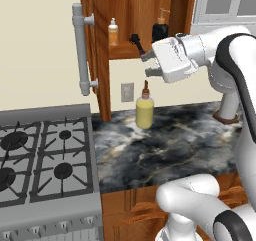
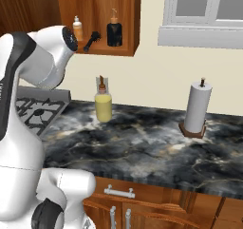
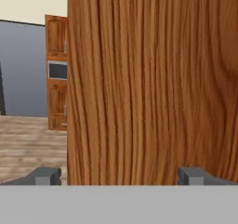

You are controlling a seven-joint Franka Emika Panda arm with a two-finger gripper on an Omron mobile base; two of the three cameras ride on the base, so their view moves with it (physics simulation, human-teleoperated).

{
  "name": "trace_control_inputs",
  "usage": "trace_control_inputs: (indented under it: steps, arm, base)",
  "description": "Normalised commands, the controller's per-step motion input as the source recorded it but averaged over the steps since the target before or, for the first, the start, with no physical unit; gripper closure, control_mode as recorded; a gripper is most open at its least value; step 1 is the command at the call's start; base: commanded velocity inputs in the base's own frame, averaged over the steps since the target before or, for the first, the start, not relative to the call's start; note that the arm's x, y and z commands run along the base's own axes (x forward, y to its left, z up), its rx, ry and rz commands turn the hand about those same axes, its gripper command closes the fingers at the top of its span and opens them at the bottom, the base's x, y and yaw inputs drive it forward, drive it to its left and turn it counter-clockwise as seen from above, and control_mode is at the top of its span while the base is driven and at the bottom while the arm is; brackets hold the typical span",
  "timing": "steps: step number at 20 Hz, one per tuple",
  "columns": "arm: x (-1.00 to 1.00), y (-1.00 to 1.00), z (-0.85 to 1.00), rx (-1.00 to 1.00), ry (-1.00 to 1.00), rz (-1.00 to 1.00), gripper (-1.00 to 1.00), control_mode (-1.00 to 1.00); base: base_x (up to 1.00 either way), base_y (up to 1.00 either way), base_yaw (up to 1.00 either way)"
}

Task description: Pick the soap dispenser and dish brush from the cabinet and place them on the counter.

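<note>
The cabinet (image 1: 127, 10) hangs open, its door (image 1: 97, 45) with the grey bar handle (image 1: 80, 50) swung out to the left. On its shelf stand a black pump soap dispenser (image 1: 160, 29) (image 2: 114, 31) and, left of it, a black dish brush (image 1: 136, 42) (image 2: 91, 40) lying with its handle outward. My gripper (image 1: 148, 65) (image 3: 120, 176) hovers just below and in front of the brush, pointing left at the door (image 3: 153, 79). Its fingers are spread wide, open, with nothing between them. The dark veined counter (image 1: 175, 145) (image 2: 156, 147) lies below.
A small pale bottle with an orange band (image 1: 113, 32) (image 2: 77, 28) shares the shelf's left end. A yellow bottle (image 1: 145, 110) (image 2: 103, 104) stands on the counter by the wall, a paper towel roll (image 2: 198, 109) to the right. The stove (image 1: 40, 155) adjoins on the left.
</note>
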Motion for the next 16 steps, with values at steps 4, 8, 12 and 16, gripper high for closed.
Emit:
trace_control_inputs:
  steps: [4,8,12,16]
  arm:
    - [-0.02,-0.22,0.00,0.00,-0.18,-0.14,-1.00,-1.00]
    - [0.00,-0.22,0.00,0.00,-0.11,-0.19,-1.00,-1.00]
    - [0.00,-0.30,0.00,0.00,-0.02,-0.24,-1.00,-1.00]
    - [0.00,-0.37,0.00,0.00,0.00,-0.25,-1.00,-1.00]
  base:
    - [0.00,0.00,0.00]
    - [0.00,0.00,0.00]
    - [0.00,0.00,0.00]
    - [0.00,0.00,0.00]
